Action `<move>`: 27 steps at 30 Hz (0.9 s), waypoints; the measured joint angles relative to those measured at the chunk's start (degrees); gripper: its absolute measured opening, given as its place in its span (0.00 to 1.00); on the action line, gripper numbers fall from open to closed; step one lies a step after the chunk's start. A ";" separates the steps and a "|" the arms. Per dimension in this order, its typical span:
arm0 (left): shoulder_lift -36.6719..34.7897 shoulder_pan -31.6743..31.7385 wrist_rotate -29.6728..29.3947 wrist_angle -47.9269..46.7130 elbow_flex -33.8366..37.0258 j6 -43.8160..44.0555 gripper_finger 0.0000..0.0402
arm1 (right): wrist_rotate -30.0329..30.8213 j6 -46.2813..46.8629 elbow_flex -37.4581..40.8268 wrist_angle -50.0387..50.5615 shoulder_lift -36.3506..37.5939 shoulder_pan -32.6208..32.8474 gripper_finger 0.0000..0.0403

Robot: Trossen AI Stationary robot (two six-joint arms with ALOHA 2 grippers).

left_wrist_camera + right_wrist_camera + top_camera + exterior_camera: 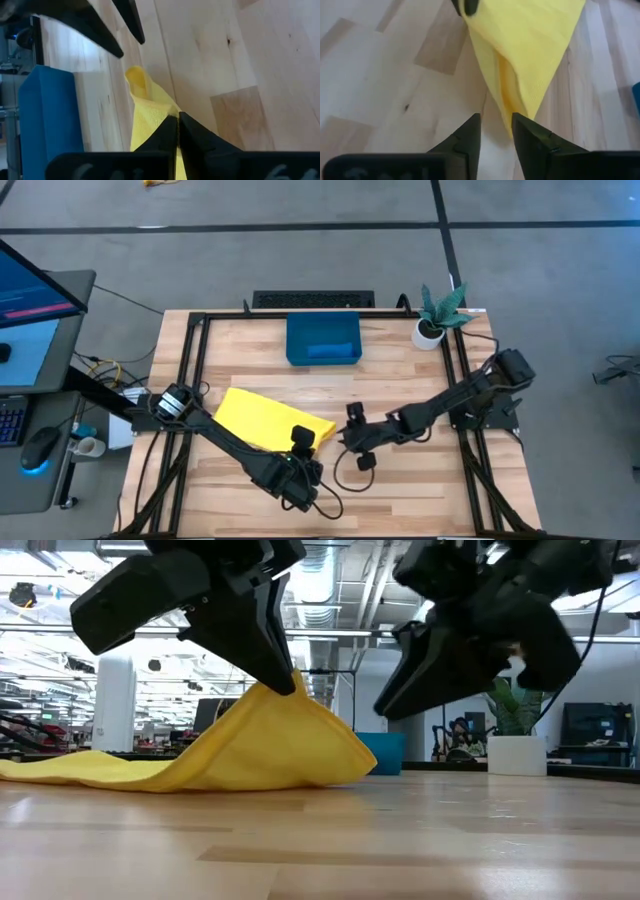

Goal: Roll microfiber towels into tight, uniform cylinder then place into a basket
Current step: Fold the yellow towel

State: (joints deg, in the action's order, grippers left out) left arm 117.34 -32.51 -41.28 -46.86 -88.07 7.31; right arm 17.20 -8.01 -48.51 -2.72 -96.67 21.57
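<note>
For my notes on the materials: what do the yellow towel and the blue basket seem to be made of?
Yellow towel: soft woven cloth, probably microfiber; matte, a fine weave shows, and it drapes in folds. Blue basket: likely rigid plastic; smooth, even walls with a straight rim.

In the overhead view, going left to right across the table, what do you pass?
Yellow towel → left end effector, pinching its corner → blue basket → right end effector → potted plant.
</note>
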 joint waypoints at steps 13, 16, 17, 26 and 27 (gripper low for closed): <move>-0.07 -0.04 0.04 0.16 -0.02 -0.47 0.00 | -0.66 -0.13 -2.86 -7.32 -1.23 -1.87 0.61; -0.07 -0.04 -0.04 0.33 -0.02 -0.57 0.00 | -1.09 -0.15 -2.93 -8.74 -3.03 -2.49 0.62; -0.07 -0.04 -0.33 0.42 -0.02 -0.61 0.00 | -1.33 -0.13 -2.77 -8.74 -3.52 -2.61 0.62; -0.12 -0.04 -2.60 1.19 -0.07 -1.03 0.00 | -4.42 -2.08 -4.64 -12.66 -10.41 -2.79 0.62; -0.13 -0.04 -2.61 1.19 -0.07 -1.03 0.00 | -4.38 -2.10 -5.14 -12.92 -11.12 -2.79 0.62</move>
State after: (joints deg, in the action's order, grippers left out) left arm 117.21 -32.56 -43.88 -45.67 -88.14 6.28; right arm 12.82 -10.11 -53.65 -15.64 -107.80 18.79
